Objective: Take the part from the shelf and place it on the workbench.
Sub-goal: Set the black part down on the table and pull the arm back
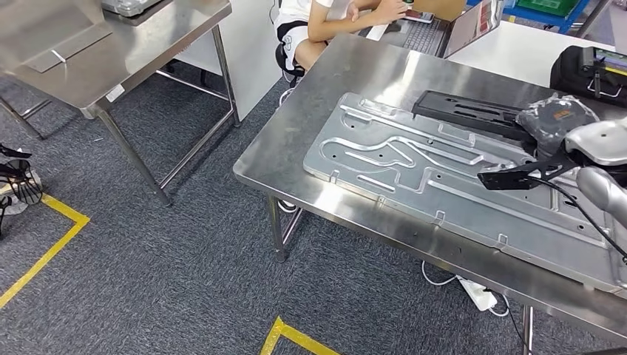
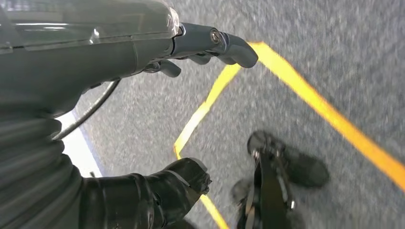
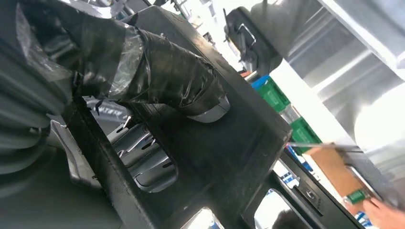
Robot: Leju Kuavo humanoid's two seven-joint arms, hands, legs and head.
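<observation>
While the right hand (image 1: pixel 556 118) grips the black part (image 1: pixel 473 112) over the tabletop (image 1: pixel 296 140), placing is in progress; next it must lower & let go. Left hand (image 2: pixel 143 95) hangs with nothing in it, fingers apart.

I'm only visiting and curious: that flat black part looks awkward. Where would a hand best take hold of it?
Likely the end rail on the robot's right, pinched across its thickness. The black part is flat, thin and slotted, so a bar edge suits a pinch. The right hand holds it there, thumb on its underside.
</observation>
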